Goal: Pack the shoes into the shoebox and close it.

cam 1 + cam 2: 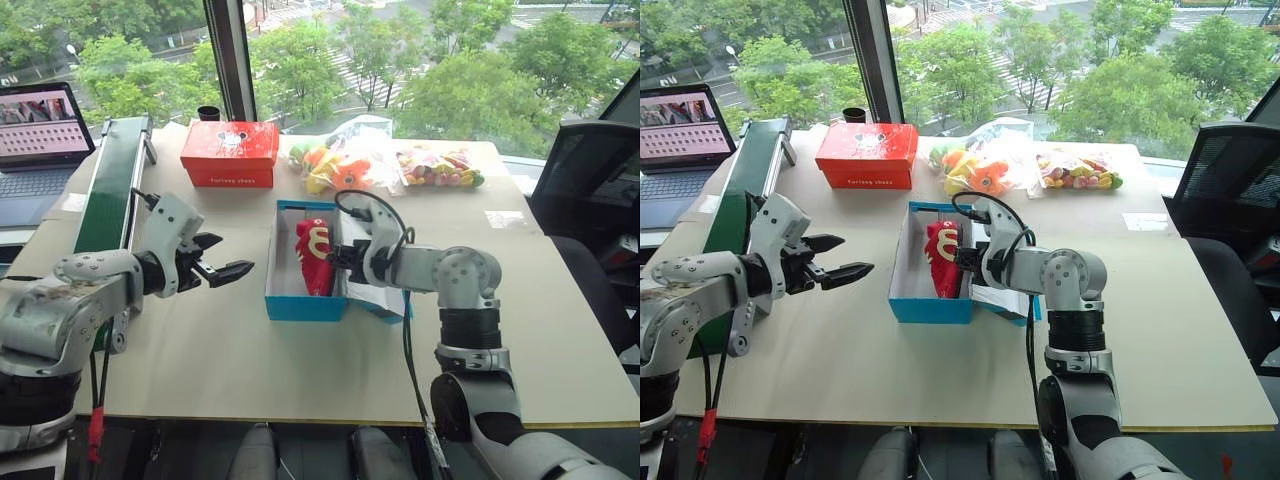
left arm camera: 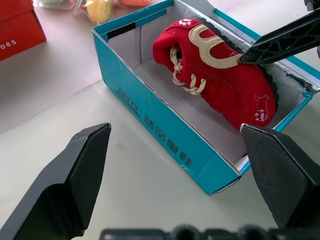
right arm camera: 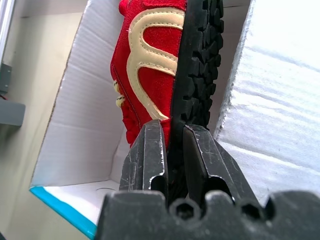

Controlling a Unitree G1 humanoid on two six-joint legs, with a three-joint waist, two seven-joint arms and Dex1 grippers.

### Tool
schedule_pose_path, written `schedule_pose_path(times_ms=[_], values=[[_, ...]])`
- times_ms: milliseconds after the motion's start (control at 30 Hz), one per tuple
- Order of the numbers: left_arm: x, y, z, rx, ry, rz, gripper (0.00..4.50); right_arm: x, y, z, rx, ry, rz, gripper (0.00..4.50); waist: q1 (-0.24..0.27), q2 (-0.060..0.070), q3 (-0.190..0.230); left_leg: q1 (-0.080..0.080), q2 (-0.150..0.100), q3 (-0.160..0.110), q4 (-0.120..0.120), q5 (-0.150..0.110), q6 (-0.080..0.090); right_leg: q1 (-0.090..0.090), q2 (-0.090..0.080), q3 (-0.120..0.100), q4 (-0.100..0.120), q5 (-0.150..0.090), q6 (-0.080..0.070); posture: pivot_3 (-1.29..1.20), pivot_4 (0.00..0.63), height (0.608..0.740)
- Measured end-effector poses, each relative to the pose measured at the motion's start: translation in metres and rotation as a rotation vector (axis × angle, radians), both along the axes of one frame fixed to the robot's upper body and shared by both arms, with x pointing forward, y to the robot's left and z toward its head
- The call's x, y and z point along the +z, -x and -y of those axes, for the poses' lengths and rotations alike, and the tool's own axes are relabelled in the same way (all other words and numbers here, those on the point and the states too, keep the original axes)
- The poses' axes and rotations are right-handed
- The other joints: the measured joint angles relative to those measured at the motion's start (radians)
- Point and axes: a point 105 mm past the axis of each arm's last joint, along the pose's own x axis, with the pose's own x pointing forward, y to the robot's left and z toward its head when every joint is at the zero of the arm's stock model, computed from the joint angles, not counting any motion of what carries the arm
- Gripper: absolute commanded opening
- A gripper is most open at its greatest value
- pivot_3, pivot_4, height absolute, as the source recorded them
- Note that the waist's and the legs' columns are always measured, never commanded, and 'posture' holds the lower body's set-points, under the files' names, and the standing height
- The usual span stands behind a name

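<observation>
Right fingers (image 3: pixel 170 150) clamped on red shoe's (image 1: pixel 315 255) sole edge, tipping it sideways to fit inside blue box (image 1: pixel 300 305) on bench (image 1: pixel 300 370); left fingers (image 1: pixel 222 268) spread apart, waiting alongside.

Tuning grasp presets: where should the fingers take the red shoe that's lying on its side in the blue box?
Best by the sole edge, from the box's open top on the robot's right. The red shoe lies on its side in the blue box, so its thin black sole stands up as a ridge. The right gripper already pinches it there.
</observation>
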Motion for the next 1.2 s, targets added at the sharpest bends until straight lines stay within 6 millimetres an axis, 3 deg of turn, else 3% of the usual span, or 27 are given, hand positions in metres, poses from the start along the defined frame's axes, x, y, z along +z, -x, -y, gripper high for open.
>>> schedule_pose_path(times_ms=[333, 467, 633, 833, 967, 1067, 1200], values=[[0.001, -0.001, 0.001, 0.003, 0.004, 0.004, 4.50, -0.002, -0.011, 0.004, -0.046, 0.069, 0.059, 4.46, 0.000, 0.000, 0.000, 0.000, 0.000, 0.000, 0.000, 0.000, 0.000, 0.000, 0.000, 0.000, 0.000, 0.000, 0.000, 0.00, 0.150, 0.739], [0.001, -0.001, 0.000, 0.007, 0.001, 0.006, 4.50, 0.009, -0.017, 0.003, -0.061, 0.088, 0.134, 4.46, 0.000, 0.000, 0.000, 0.000, 0.000, 0.000, 0.000, 0.000, 0.000, 0.000, 0.000, 0.000, 0.000, 0.000, 0.000, 0.00, 0.150, 0.739], [0.001, -0.001, 0.000, 0.008, -0.002, 0.008, 4.50, 0.047, -0.024, -0.003, -0.037, 0.101, 0.292, 4.46, -0.001, 0.000, 0.000, 0.000, 0.000, 0.000, 0.000, 0.000, 0.000, 0.000, 0.000, 0.000, 0.000, 0.000, 0.000, 0.00, 0.150, 0.739], [0.001, -0.002, -0.003, 0.024, -0.013, 0.013, 4.50, 0.059, -0.022, -0.019, 0.082, 0.181, 0.443, 4.46, -0.001, 0.000, 0.000, 0.000, 0.000, 0.000, 0.000, 0.000, 0.000, 0.000, 0.000, 0.000, 0.000, 0.000, 0.000, 0.00, 0.150, 0.739], [0.000, -0.004, -0.008, 0.060, -0.028, 0.023, 4.50, 0.074, -0.017, -0.033, 0.166, 0.099, 0.527, 4.46, -0.002, 0.000, 0.000, 0.000, 0.000, 0.000, 0.000, 0.000, 0.000, 0.000, 0.000, 0.000, 0.000, 0.000, 0.000, 0.00, 0.150, 0.739], [-0.003, -0.007, -0.028, 0.164, -0.040, 0.028, 4.50, 0.098, -0.002, -0.046, 0.295, -0.059, 0.603, 4.46, -0.003, 0.000, 0.000, 0.000, 0.000, 0.000, -0.001, 0.000, 0.000, -0.001, 0.000, 0.000, 0.000, 0.000, 0.000, 0.00, 0.150, 0.739], [-0.003, -0.011, -0.052, 0.297, -0.055, 0.048, 4.50, 0.119, 0.012, -0.047, 0.416, -0.171, 0.661, 4.46, 0.002, 0.000, 0.000, 0.000, 0.000, 0.000, 0.000, 0.000, 0.000, 0.000, 0.000, 0.000, 0.001, 0.000, 0.000, 0.00, 0.150, 0.739]])
